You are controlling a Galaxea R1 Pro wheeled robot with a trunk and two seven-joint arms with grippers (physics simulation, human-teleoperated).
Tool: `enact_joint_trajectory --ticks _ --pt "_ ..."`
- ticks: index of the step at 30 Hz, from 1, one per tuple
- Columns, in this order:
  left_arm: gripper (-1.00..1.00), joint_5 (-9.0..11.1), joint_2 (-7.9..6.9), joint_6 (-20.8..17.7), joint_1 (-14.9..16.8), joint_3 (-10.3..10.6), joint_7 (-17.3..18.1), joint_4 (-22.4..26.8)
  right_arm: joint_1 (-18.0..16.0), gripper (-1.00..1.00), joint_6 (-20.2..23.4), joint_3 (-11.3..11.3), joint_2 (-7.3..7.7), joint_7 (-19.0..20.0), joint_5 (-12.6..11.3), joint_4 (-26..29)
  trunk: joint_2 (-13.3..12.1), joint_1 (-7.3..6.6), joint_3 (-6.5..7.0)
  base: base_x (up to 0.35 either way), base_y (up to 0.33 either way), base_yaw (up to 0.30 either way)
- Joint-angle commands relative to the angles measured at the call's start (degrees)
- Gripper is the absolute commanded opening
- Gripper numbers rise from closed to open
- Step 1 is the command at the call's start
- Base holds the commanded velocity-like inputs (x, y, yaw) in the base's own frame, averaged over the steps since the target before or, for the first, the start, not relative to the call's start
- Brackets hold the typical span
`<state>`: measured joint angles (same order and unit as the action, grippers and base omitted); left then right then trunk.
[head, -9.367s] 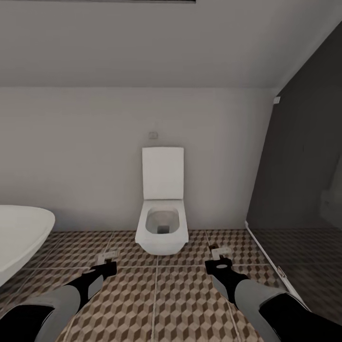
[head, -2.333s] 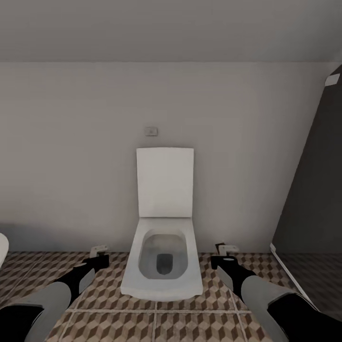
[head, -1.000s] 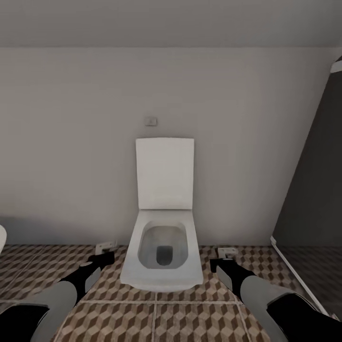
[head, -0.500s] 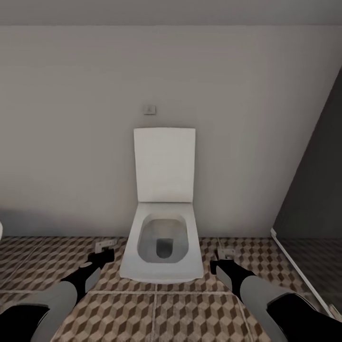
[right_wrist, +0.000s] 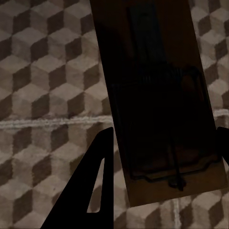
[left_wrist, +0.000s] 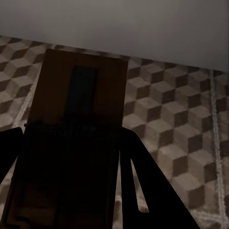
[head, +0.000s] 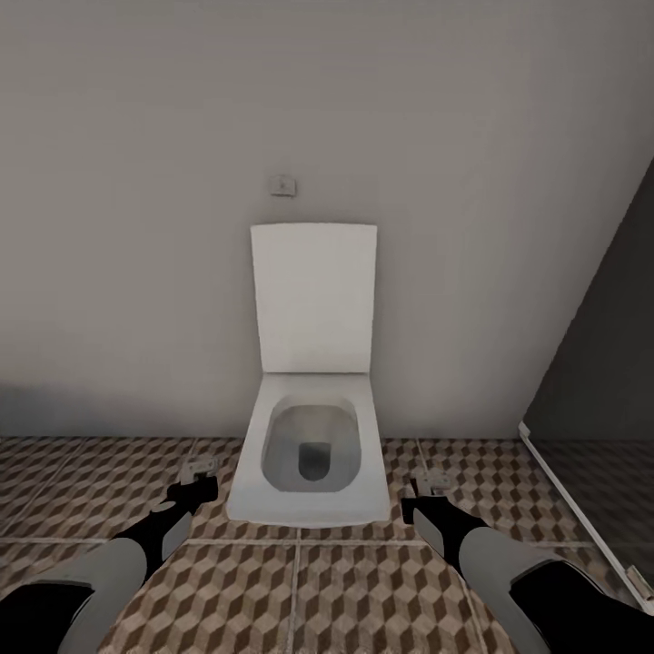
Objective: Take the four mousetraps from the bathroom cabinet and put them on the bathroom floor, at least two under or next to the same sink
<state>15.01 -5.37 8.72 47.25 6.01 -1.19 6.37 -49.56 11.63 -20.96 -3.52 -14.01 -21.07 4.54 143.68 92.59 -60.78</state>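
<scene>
Facing the wall, the head view shows the bathroom floor (head: 300, 590) along the lower frame and a toilet (head: 309, 454) at centre. The left gripper (head: 198, 479) and right gripper (head: 427, 486), at lower left and right, each clamp one mousetrap (left_wrist: 71, 143) (right_wrist: 162, 105). Judged light, stiff and thin; grip the board edges, clear of the wire.

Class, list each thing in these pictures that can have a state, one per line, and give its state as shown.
Toilet lid: raised, upright against the wall.
Toilet bowl: open.
Left gripper: shut on a mousetrap, held above the bathroom floor.
Right gripper: shut on a second mousetrap, also above the floor.
</scene>
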Motion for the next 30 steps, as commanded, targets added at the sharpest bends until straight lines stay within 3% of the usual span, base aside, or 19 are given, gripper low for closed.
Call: enact_joint_trajectory --ticks 1,30 --pt "-1.00 0.37 -0.04 0.21 0.03 0.50 -0.13 -0.04 -0.01 -1.00 0.27 -0.50 0.01 -0.23 -0.49 0.12 0.04 0.01 -0.28 0.000 0.000 0.000" --pt "-1.00 0.37 -0.16 0.41 0.03 0.50 0.05 -0.09 -0.02 -1.00 -0.19 -0.76 -0.04 -0.38 -0.21 0.21 0.43 0.76 -6.70 0.000 0.000 0.000"
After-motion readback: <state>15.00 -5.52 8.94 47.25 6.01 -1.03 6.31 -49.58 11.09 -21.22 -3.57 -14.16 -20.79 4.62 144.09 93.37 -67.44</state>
